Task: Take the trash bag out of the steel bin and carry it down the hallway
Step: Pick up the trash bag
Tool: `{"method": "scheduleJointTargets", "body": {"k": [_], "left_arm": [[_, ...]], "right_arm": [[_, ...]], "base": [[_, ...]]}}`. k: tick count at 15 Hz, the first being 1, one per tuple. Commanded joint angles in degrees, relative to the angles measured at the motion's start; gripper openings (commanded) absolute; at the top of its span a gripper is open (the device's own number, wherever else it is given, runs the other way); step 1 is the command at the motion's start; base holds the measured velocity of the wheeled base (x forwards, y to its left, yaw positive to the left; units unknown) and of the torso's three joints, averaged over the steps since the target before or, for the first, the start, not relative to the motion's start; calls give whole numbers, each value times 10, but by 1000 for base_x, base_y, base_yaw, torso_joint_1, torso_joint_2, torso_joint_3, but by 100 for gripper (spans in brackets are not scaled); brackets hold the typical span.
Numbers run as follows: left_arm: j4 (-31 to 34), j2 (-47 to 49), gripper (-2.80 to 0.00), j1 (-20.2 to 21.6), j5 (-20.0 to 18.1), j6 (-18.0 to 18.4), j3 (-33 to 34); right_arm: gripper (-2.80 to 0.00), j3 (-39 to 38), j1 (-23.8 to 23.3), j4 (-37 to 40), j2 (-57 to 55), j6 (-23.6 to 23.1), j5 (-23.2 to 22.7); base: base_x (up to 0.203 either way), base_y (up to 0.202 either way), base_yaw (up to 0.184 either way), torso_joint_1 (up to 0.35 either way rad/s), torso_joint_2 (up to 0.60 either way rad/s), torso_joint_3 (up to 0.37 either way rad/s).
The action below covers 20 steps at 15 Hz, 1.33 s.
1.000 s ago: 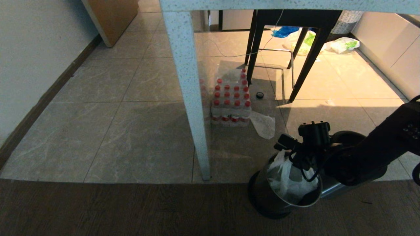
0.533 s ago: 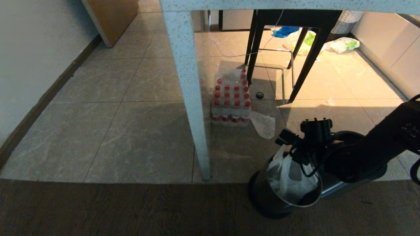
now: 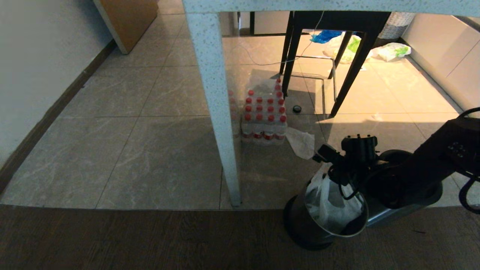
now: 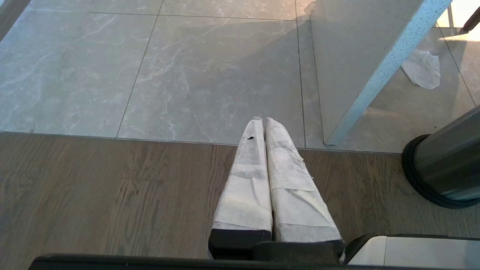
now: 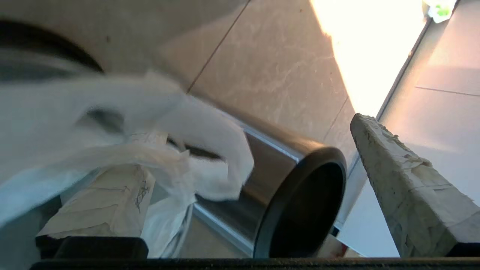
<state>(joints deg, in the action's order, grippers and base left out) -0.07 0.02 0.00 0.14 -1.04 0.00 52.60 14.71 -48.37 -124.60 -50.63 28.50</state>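
The hallway floor (image 3: 123, 150) of glossy tiles stretches away from a near strip of dark wood flooring (image 3: 150, 240), with a speckled table leg (image 3: 221, 123) rising mid-scene. Near right, straddling the edge between wood and tile, stands the steel bin (image 3: 303, 225), with the trash bag (image 3: 330, 204) seated inside it and its top bunched up above the far rim. The right end effector (image 5: 262, 168) sits at that far rim with its taped fingers (image 5: 408, 191) spread wide; in the right wrist view one finger is draped by the bag's loose plastic and the other stands clear outside the bin, so nothing is pinched yet. The left end effector (image 4: 264, 176) hangs parked over the wood, fingers pressed together and empty.

To grip well, the right one should probably gather the bunched handle material between both fingers, not a single thin layer, close fully, then lift straight up so the bin stays put.
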Motion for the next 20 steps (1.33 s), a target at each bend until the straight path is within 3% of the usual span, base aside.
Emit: {"method": "scheduleJointTargets", "body": {"k": [1, 6, 20], "left_arm": [[1, -1, -280, 0, 0, 0, 0], [0, -1, -280, 0, 0, 0, 0], [0, 0, -280, 0, 0, 0, 0]], "right_arm": [[0, 5, 1, -12, -14, -3, -2], [0, 15, -7, -23, -27, -3, -29], [0, 18, -8, -27, -26, 5, -25]], "base": [[0, 0, 0, 0, 0, 0], [0, 0, 0, 0, 0, 0], [0, 0, 0, 0, 0, 0]]}}
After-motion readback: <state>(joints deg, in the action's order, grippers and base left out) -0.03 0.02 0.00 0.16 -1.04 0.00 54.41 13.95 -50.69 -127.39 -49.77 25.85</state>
